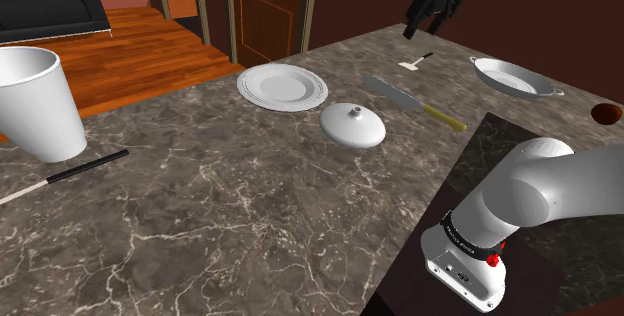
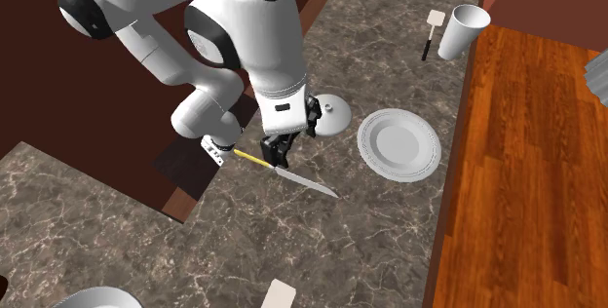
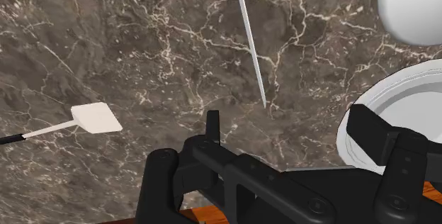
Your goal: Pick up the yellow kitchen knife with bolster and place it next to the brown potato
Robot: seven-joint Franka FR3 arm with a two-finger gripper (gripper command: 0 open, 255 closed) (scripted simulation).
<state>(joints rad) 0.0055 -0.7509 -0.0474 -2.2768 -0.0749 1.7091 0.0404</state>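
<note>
Marble counter [image 1: 250, 224], seen past the stand [image 1: 495, 154]. The knife [image 1: 415, 102], with a grey blade and yellow handle, lies flat just beyond the stand. It is near a white domed lid [image 1: 353, 125] but not touching it. The potato [image 1: 607, 114] sits well apart from the knife, at the shoulder view's right edge. Farther back are a white plate [image 1: 282, 87], a shallow bowl [image 1: 515, 76] and a small spatula [image 1: 415, 63]. The gripper [image 1: 422, 26] hangs in the air over the knife, fingers spread wide, holding nothing.

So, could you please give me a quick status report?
Pincer open, up above the counter, holding nothing. Knife flat on the counter, not yet grasped. Lid beside it, not touching.
</note>
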